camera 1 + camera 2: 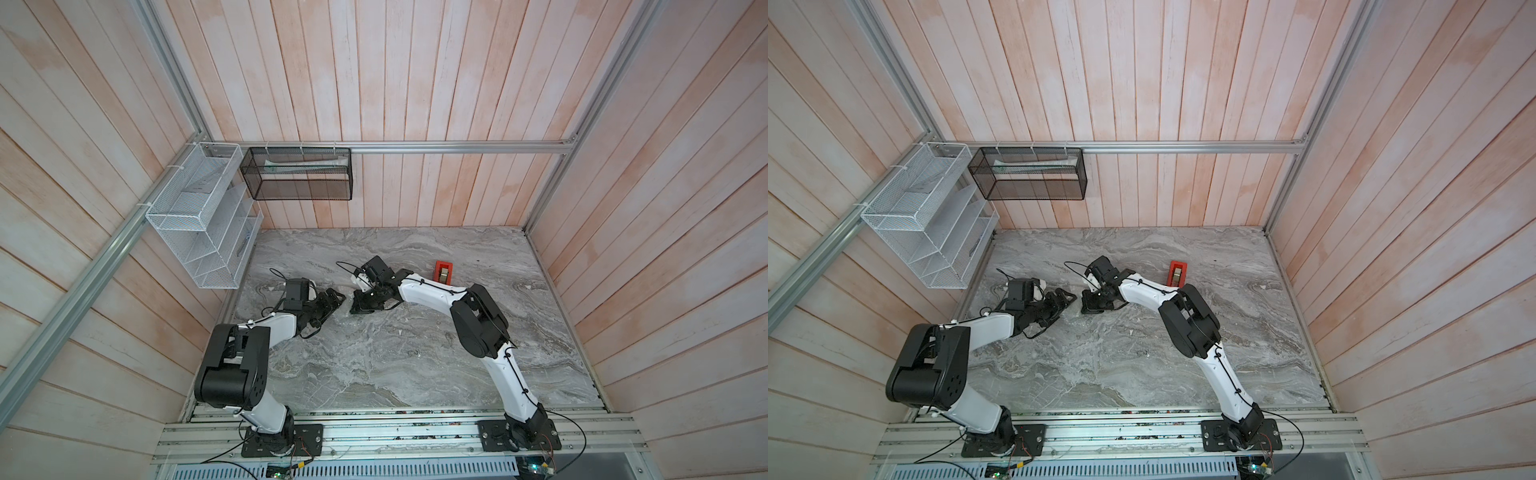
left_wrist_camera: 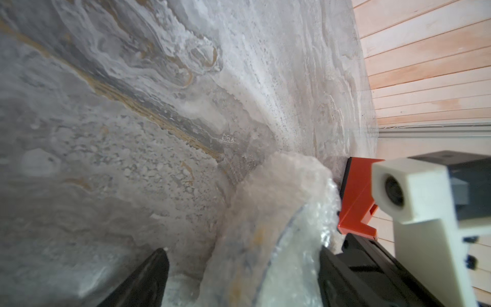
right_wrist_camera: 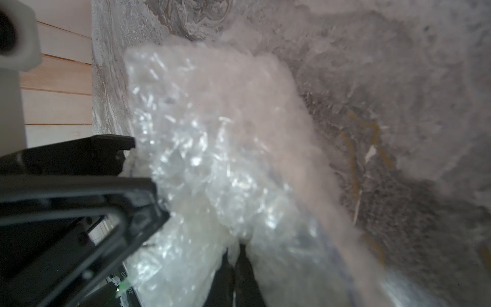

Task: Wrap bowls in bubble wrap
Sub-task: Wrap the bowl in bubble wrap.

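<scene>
Bubble wrap [image 3: 212, 159]: a clear, whitish, crumpled sheet that glints with small bubbles and is bunched around the bowl [image 2: 255, 239].
Bowl: shows through the wrap only as a curved bluish rim and yellow smudges.
Place: between the two tools, above the left-centre of the grey marbled table [image 1: 415, 353], near a red tape dispenser [image 1: 443, 272].
Left arm: reaches in low; the left tool [image 1: 334, 300] has its fingers apart either side of the bundle, one clear of it.
Right arm: elbow raised, wrist bent down; the right tool [image 1: 360, 305] is closed on a fold of wrap.
Hard to see: both top views barely show the wrap. The bowl's pattern is blurred. Whether the bundle rests on the table, I cannot tell.
</scene>
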Tool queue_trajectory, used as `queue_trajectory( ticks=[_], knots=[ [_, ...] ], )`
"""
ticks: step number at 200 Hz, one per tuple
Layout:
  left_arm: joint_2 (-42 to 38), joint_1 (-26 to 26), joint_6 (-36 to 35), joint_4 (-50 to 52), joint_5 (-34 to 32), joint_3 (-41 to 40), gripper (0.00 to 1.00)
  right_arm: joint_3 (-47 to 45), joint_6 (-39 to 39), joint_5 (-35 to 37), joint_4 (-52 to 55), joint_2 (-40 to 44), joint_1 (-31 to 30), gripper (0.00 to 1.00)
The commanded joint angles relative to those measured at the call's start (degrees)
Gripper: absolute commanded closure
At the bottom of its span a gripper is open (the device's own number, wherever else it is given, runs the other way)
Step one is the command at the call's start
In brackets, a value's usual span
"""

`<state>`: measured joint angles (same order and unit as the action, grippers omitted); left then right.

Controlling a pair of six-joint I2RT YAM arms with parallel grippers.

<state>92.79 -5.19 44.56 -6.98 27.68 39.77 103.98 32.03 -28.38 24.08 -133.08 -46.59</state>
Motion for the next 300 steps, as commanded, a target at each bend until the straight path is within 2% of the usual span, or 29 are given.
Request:
queue_trajectory(
  ticks=[1, 48, 112, 136, 165, 189, 237, 274, 300],
  knots=[
    [0.7, -0.2, -1.2, -4.8, 3.0, 1.1, 0.12, -0.8, -1.2, 4.7, 4.8, -4.1, -0.3, 1.0],
    [2.0, -0.2, 0.7, -9.4, 5.7, 0.0, 0.13, -0.8, -1.1, 4.7, 4.7, -4.2, -0.3, 1.0],
    [5.6, -0.2, -1.1, -8.8, 6.1, 0.2, 0.26, -1.2, -1.1, 4.9, 4.3, -3.8, 0.1, 1.0],
    [6.2, -0.2, -1.2, -9.1, 6.8, -0.2, 0.35, -1.5, -1.1, 5.0, 4.0, -3.6, 0.1, 1.0],
    [6.5, 0.0, -0.1, -9.1, 7.6, -1.0, 0.58, -2.1, -1.1, 5.2, 3.6, -3.1, 0.3, 1.0],
    [7.4, 0.0, 1.7, -11.9, 10.3, -2.2, 0.63, -2.5, -1.1, 5.2, 3.0, -2.5, 0.3, 1.0],
    [6.3, 0.2, 2.4, -12.6, 8.5, -3.1, 0.71, -3.3, -1.2, 4.5, 1.8, -1.3, 0.4, 1.0],
    [5.2, 0.3, 2.7, -13.7, 6.7, -3.6, 0.76, -4.7, -0.9, 4.1, 0.6, 1.7, 1.3, 0.93],
    [2.8, 0.3, 3.6, -17.2, 4.7, -5.6, 0.79, -7.0, -0.3, 1.2, -2.4, 5.1, 2.4, 0.8]
  ],
)
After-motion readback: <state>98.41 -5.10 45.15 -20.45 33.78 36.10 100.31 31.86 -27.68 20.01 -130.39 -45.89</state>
